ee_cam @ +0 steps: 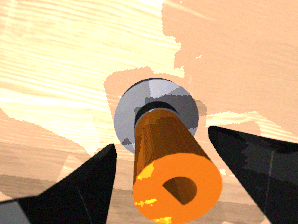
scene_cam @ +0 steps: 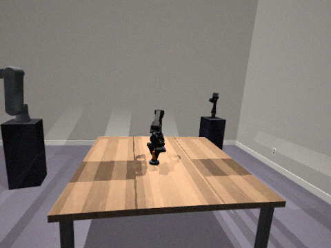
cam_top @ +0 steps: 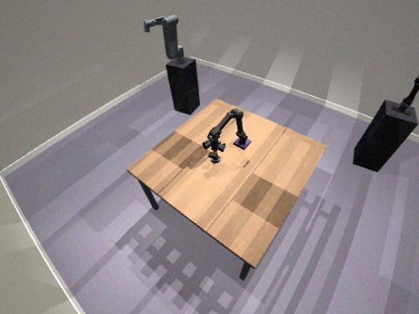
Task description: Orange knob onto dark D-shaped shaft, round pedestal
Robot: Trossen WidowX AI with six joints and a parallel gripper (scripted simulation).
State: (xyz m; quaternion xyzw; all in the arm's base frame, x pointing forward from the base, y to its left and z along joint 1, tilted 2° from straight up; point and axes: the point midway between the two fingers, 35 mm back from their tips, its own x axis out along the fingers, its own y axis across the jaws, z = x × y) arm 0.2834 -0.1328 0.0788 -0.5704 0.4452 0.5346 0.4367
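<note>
Wrist view shows the orange knob [ee_cam: 172, 165] standing on the round pedestal [ee_cam: 125, 112], a dark ring visible at its foot. Gripper [ee_cam: 200, 170] is spread wide, both fingers apart from the knob, holding nothing. Best to lift straight up from the pedestal without brushing the knob

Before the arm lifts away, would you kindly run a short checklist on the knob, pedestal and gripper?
1. Gripper open, fingers clear of the orange knob on both sides: ok.
2. Knob standing on the round pedestal, over its centre: ok.
3. Knob pushed fully down: cannot tell; a dark band shows at its base.
4. Flat sides aligned: cannot tell, shaft hidden.
5. Knob upright on the table: ok.
</note>
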